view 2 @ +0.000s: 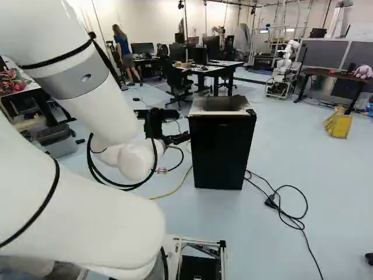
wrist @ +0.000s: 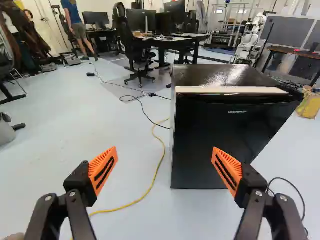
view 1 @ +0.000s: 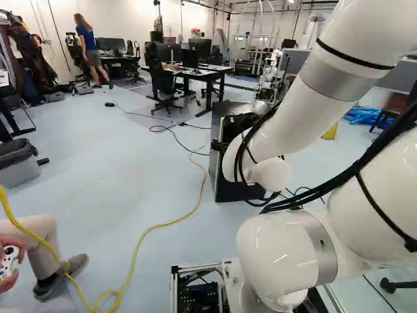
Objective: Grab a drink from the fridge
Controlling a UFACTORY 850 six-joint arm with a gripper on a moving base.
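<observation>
black and closed, the fridge (wrist: 207, 76) stands ahead of my wide-spread, empty fingers (wrist: 104, 170); any drink is out of sight, probably inside. i judge this the approach; next, pull the door (wrist: 222, 142) open by its edge

Small, black, box-shaped fridge (view 2: 220, 153) with flat door, grey side panel, dark glossy top, cream strip along top's front edge. Door closed. Stands upright on pale blue floor (view 2: 332, 192); just right of centre in right base view, door facing camera; centre of left base view, partly hidden there.
</observation>
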